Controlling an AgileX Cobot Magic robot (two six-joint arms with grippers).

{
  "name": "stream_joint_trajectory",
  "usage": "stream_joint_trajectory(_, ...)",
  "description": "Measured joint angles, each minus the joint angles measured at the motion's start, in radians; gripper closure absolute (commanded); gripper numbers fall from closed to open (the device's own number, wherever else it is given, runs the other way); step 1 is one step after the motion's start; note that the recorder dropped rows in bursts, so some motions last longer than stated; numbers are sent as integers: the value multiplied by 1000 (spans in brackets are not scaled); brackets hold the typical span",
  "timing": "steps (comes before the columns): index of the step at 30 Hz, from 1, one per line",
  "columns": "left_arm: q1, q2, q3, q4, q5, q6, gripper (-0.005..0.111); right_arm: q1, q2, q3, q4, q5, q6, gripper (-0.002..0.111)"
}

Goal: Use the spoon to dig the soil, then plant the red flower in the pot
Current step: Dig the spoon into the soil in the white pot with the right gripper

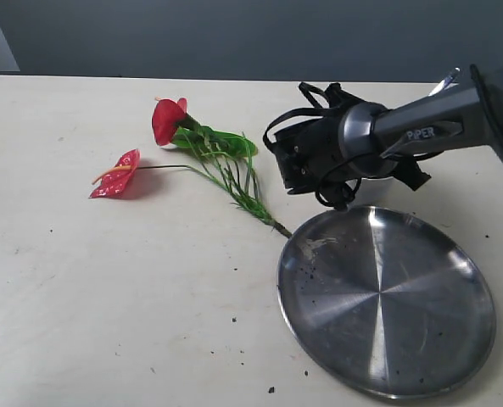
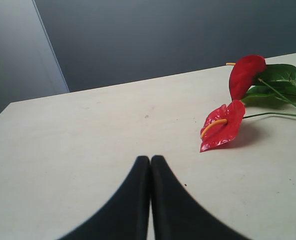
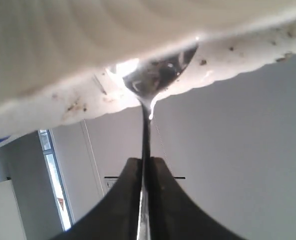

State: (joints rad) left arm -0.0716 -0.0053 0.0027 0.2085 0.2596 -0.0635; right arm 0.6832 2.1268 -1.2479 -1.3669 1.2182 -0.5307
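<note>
Exterior view first: I see one red flower (image 1: 196, 153) lying flat on the pale table (image 1: 107, 297), with two red blooms, green leaves and a thin stem whose end touches the rim of one large round steel plate (image 1: 387, 301). A few dark soil crumbs (image 1: 309, 270) dot the plate and the table near it. My right arm reaches in from the right, above the plate's far edge; its gripper is visible from here.

Left wrist view: my left gripper (image 2: 150, 165) is clenched on nothing, its two black fingers pressed together just above the table, both blooms (image 2: 222, 126) lying well ahead of it to the right.

Right wrist view: my right gripper (image 3: 145, 170) clamps one spoon (image 3: 152, 80) by its thin handle. The soil-smeared bowl touches the scalloped rim of one white pot (image 3: 227, 55).
</note>
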Motion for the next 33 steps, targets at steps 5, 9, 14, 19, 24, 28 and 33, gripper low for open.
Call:
stream_joint_trajectory(5,0,0,0,0,0,0,105,-22,-48,2,1,-7,0,109)
stream_joint_trajectory(9,0,0,0,0,0,0,105,-29,-65,2,5,-7,0,109)
stream_joint_trajectory(14,0,0,0,0,0,0,105,-29,-65,2,55,-14,-10,109)
stream_joint_trajectory(19,0,0,0,0,0,0,105,-29,-42,2,72,-23,-18,109)
stream_joint_trajectory(24,0,0,0,0,0,0,105,-29,5,2,62,-17,-18,109)
stream_joint_trajectory(28,0,0,0,0,0,0,105,-27,18,2,39,-12,-4,109)
stream_joint_trajectory(33,0,0,0,0,0,0,105,-27,18,2,17,-11,37,109)
